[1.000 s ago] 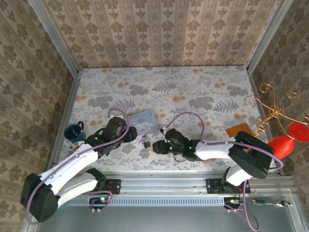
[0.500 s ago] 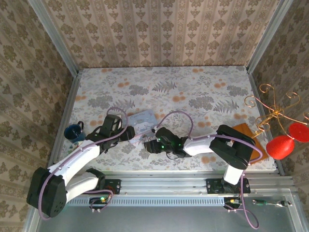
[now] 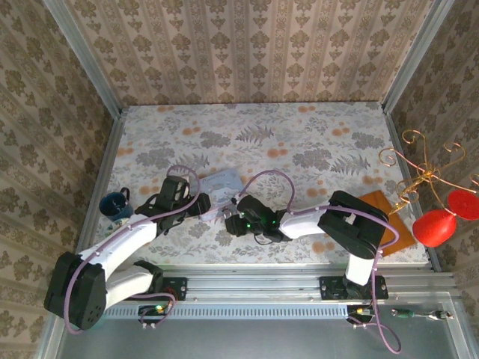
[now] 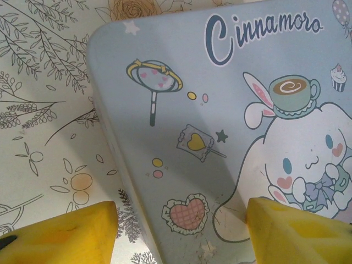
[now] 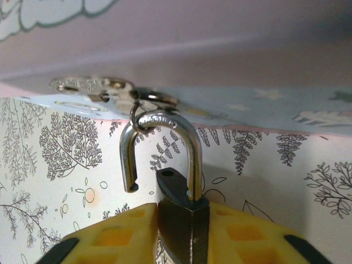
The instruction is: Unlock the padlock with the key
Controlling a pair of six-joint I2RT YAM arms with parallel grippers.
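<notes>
Top: padlock [image 3: 227, 217] lay just beside tin's [image 3: 222, 182] near edge. Left wrist: left gripper [image 4: 176, 236] gaped wide over tin, holding nothing, so tin could slide. Right wrist: right gripper [image 5: 180, 234] pinched padlock body; open shackle [image 5: 159, 146], hooked through ring of tin's clasp, could snag.

Padlock [image 5: 179, 220] between my right jaws: the body is black and matt, with a dull sheen along its edges. Its shackle [image 5: 191, 159] is bright polished metal, smooth and mirror-glossy. The thin ring [image 5: 132, 116] looped through it is metal wire too, and the tin's clasp beyond is just a blurred metallic glint. My pads [image 5: 113, 236] look like matt yellow plastic with moulded recesses. Left wrist view now: the tin [image 4: 220, 110] is smooth, pale blue and printed, with a soft satin sheen. The tabletop [image 4: 44, 110] is matt and printed. Paper or cloth, I can't tell.
</notes>
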